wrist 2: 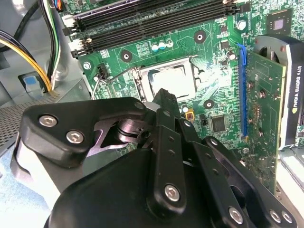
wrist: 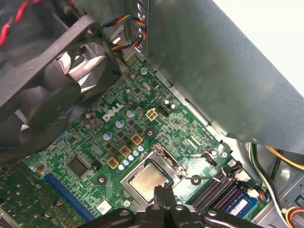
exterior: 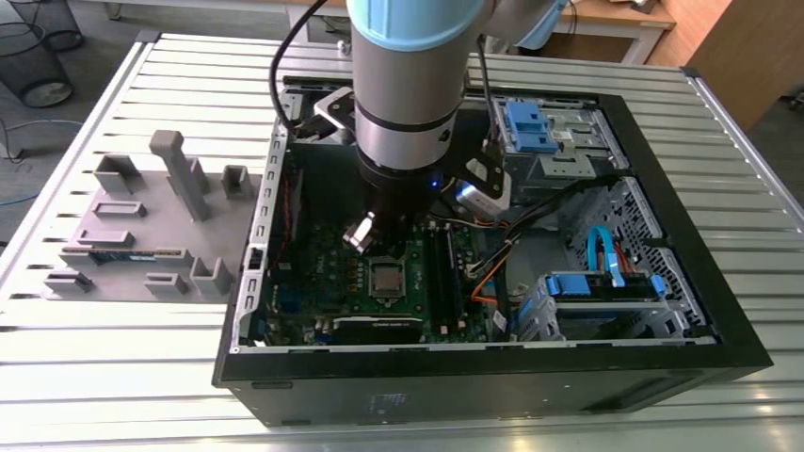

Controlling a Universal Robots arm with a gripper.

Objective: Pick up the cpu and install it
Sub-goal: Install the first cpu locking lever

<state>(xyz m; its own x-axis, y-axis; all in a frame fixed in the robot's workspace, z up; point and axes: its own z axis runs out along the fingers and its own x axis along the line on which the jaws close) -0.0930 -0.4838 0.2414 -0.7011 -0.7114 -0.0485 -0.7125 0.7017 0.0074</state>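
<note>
The setting is a slatted aluminium desk point(exterior: 126, 377). On it an open black computer case point(exterior: 503, 381) lies on its side, with a grey parts fixture point(exterior: 138, 226) beside it at the exterior view's left. The arm reaches down into the case over the green motherboard point(wrist: 156, 126).

Finding 1. The cpu point(wrist: 146, 178) lies flat inside the socket point(wrist: 167, 160), near the middle of the board in the exterior view. Its silver top faces up and sits square with the metal frame. It is judged to be in place. The retaining lever point(wrist: 205, 179) sticks out away from the frame, clear of the chip.

Finding 2. The gripper point(wrist: 165, 197) hangs just above the cpu, at its edge. The jaws appear drawn together with nothing between them, though the angle is poor and a narrow gap cannot be ruled out. The vertical approach suits a chip that must go straight down onto its contacts.

Finding 3. White lettering is printed on the board near the fan point(wrist: 47, 71), and a printed label marks the graphics card point(wrist 2: 263, 109). The wording is not recorded here.
</note>
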